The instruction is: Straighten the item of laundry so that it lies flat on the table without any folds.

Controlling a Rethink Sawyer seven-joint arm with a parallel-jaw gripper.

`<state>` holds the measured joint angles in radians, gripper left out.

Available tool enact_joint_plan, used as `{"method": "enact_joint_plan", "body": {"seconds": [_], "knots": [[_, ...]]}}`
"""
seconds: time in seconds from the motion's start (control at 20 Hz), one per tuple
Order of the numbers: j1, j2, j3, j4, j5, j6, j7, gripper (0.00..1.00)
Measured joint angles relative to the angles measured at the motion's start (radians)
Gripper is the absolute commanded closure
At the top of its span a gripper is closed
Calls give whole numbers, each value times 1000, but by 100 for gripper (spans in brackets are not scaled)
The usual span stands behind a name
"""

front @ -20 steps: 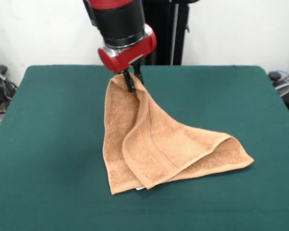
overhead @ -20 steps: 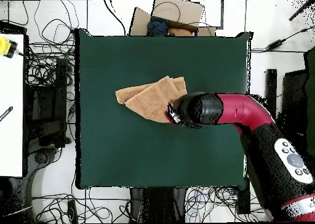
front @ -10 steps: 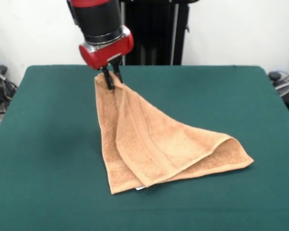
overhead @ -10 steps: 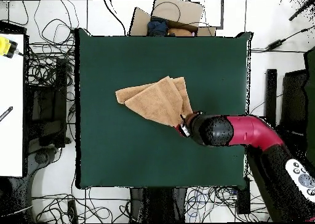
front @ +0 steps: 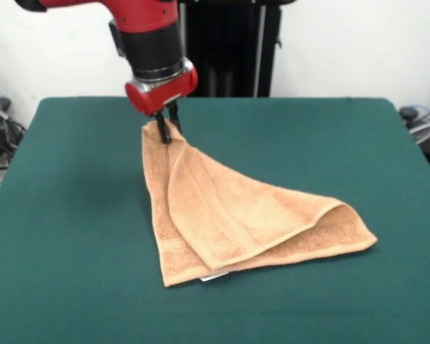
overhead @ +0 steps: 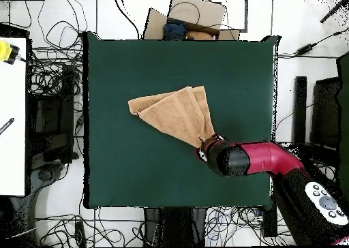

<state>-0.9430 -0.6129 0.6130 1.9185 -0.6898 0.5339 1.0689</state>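
Up near the table's (front: pixel 72 215) far side in the front view, the gripper (front: pixel 168 130) is pinched closed on one corner of the towel (front: pixel 229 215), holding that corner lifted well above the green cloth. From there the towel slopes down and spreads, doubled over itself, with a folded top layer lying across the lower one and a small white tag (front: pixel 213 276) peeking out at its near edge. Seen from overhead, the towel (overhead: pixel 174 112) lies around the middle of the table (overhead: pixel 123 170), its held corner at the arm's (overhead: pixel 272 160) tip.

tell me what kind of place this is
Probably a robotics lab: a red and black robot arm works at a dark green cloth-covered table, with tangled black cables across the surrounding floor.
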Motion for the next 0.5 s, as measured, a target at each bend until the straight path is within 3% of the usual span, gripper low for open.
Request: {"method": "enact_joint_plan", "body": {"seconds": [0.5], "knots": [[-6, 16, -37, 74, -21, -76, 0, 100]]}}
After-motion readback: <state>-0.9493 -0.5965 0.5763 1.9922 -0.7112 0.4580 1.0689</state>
